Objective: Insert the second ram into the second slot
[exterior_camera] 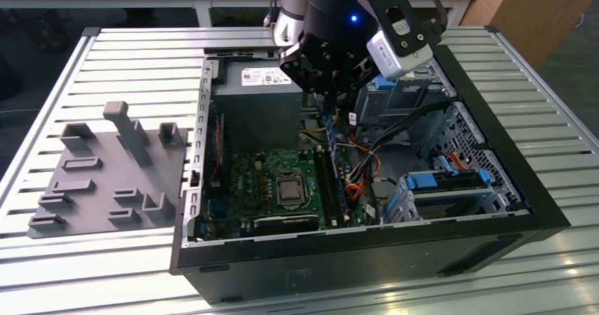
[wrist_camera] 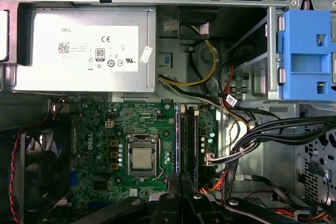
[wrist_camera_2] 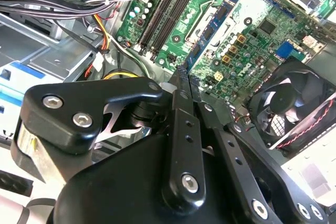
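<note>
Your tool [wrist_camera_2: 182,74] is pinched narrow on the blue memory stick [wrist_camera_2: 210,35]. It holds the stick edge-on over the motherboard [wrist_camera: 100,145], just beside the 2 slots [wrist_camera: 190,140], mid-case [exterior_camera: 374,238].

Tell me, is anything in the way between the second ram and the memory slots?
Nothing visible is. The second ram, held edge-on by the gripper, hangs over the motherboard, and the memory slots lie bare. The cables run beside the slots, not across them.

Fan [wrist_camera: 31,166] — almost wholly in view
</note>
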Tool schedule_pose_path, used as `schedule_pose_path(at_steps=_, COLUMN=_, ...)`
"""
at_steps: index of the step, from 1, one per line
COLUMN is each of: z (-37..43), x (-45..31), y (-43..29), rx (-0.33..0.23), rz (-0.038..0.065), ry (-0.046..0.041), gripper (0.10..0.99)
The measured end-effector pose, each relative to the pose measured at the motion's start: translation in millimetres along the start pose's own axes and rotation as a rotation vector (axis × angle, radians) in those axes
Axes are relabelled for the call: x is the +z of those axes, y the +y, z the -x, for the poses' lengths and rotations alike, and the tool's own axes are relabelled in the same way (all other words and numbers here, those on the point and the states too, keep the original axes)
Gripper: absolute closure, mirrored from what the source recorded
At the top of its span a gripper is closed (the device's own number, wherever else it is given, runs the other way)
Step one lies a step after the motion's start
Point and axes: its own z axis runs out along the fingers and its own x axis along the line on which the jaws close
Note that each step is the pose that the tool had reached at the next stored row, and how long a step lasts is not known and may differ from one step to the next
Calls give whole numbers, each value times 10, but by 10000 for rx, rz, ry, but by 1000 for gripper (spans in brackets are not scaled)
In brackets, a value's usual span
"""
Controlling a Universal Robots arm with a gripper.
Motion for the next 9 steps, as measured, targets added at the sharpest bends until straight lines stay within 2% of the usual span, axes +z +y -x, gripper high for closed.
schedule_pose_path(at_steps=1, z=0, x=2, y=0, rx=0, rz=0, ry=0, gripper=965)
schedule_pose_path(at_steps=2, z=-1, x=40, y=-1, rx=0, rz=1, ry=0, gripper=965)
schedule_pose_path(at_steps=9, z=-1, x=67, y=-2, rx=0, rz=0, ry=0, gripper=965)
